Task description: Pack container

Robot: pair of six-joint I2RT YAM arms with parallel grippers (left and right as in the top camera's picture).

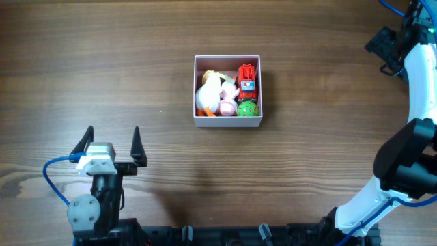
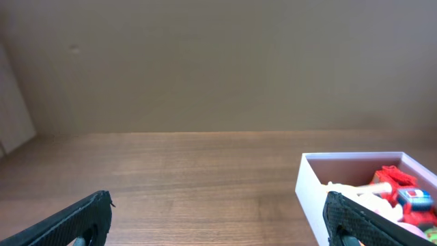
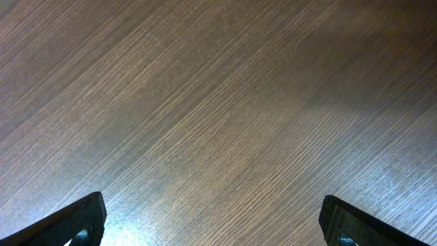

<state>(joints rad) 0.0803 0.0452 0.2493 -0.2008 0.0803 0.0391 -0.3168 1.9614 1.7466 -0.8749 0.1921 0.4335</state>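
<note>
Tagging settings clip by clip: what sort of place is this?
Likely a robotics test bench: a plain wood-grain table, a left arm and right arm at its edge, and one small container of toys.

left arm (image 1: 92, 205): black and grey, low at the near left, forearm pointing forward | left gripper (image 1: 113, 131): black, 2 fingers, white wrist block, jaws spread wide, nothing between | right arm (image 1: 422, 82): white and black, bent, reaching along the far right | right gripper (image 3: 212, 205): black, 2 fingers wide apart, nothing between
</note>
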